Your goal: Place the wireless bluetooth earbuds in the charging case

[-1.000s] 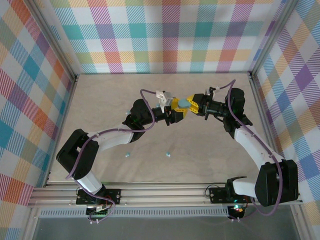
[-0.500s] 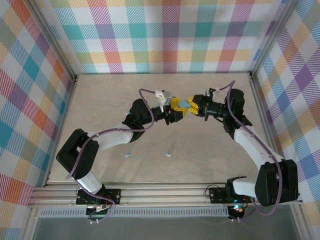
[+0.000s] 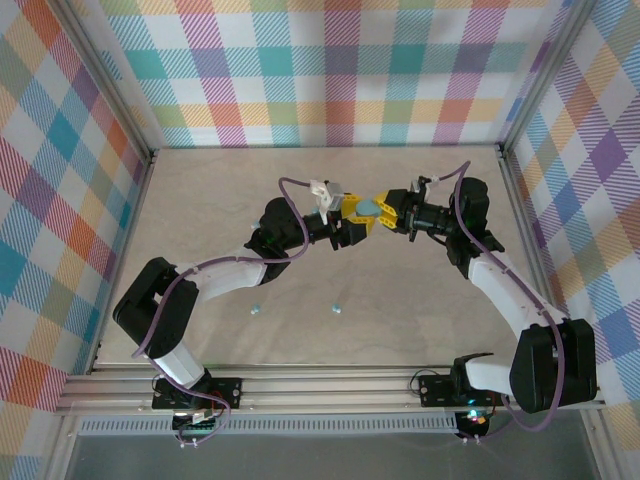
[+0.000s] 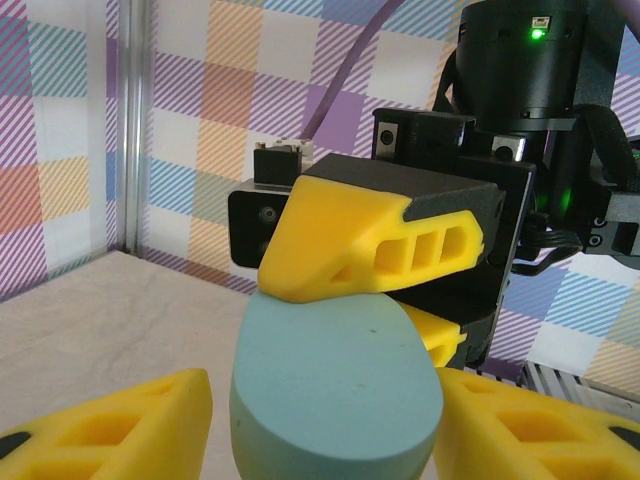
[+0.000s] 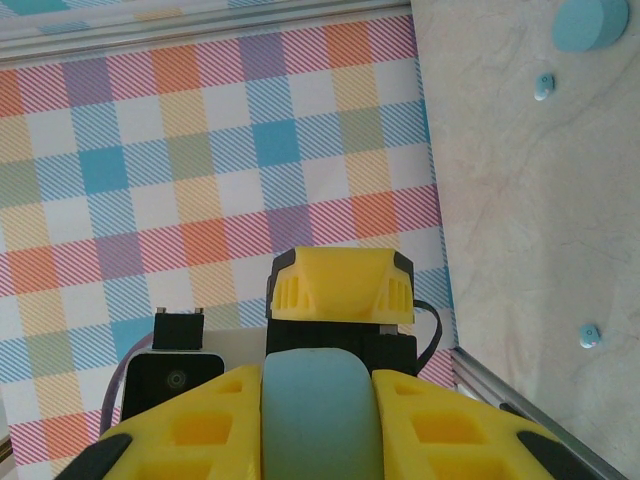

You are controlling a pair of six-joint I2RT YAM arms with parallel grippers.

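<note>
Above mid-table the pale blue oval charging case (image 3: 368, 206) hangs between both grippers. My right gripper (image 3: 380, 212) is shut on it; in the right wrist view the case (image 5: 320, 420) sits tight between my two yellow fingers. My left gripper (image 3: 352, 220) faces it from the left and is open. In the left wrist view its jaws straddle the case (image 4: 340, 380), with a gap at the left finger (image 4: 110, 430) and the right finger (image 4: 530, 430) against the case. Two tiny earbuds (image 3: 257, 310) (image 3: 337, 308) lie on the table near the front.
The right wrist view shows another pale blue case (image 5: 588, 22) and two earbuds (image 5: 543, 85) (image 5: 590, 335) on the tabletop. Plaid walls and aluminium rails (image 3: 300, 385) enclose the table. The arms' cables (image 3: 290, 185) arch over mid-table.
My left gripper's jaws have spread a little wider around the case. Both grippers stayed in place; the right gripper's hold is unchanged.
</note>
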